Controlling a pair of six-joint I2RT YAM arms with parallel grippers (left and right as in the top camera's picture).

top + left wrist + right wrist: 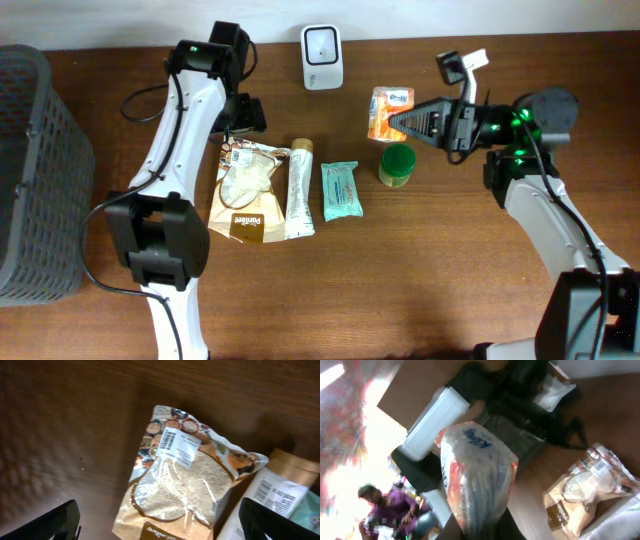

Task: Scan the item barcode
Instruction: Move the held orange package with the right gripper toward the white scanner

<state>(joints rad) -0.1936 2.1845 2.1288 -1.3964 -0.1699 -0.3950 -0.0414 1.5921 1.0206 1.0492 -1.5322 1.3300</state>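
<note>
R gripper (395, 121) tips hidden behind orange pack (480, 475)

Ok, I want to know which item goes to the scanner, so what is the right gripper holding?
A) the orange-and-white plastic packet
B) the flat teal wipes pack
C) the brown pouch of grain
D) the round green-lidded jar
A: the right gripper is shut on the orange-and-white plastic packet, which shows in the middle of the right wrist view, raised off the wooden table.
</note>
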